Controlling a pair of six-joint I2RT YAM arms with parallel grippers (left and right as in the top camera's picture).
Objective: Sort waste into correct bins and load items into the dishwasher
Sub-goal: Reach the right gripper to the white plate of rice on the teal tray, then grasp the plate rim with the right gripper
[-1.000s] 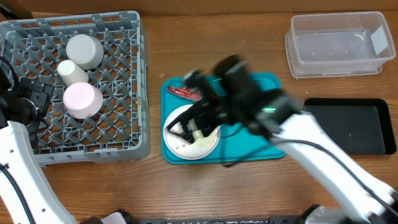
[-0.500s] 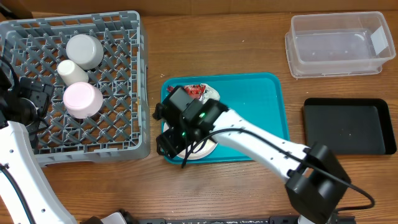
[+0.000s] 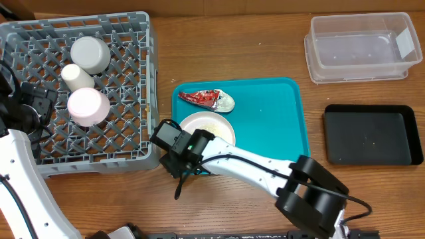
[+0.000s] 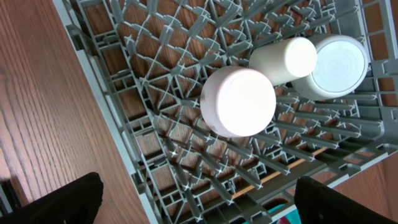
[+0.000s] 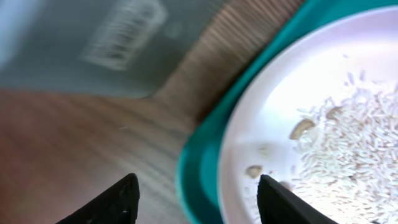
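Left claw (image 4: 196,190) wide, right claw (image 5: 198,190) part-open.

No legible text; label (image 5: 124,32) on dish rack (image 5: 50,62) blurred.

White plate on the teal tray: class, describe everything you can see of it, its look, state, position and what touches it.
The white plate is round, shallow and smooth, ceramic or plastic by its look. It lies flat in the front left corner of the teal tray, its rim close to the tray's edge. Loose rice grains and a few larger pale bits are scattered across its middle. The right claw hangs over its left rim, jaws apart, and hides its near edge from overhead.
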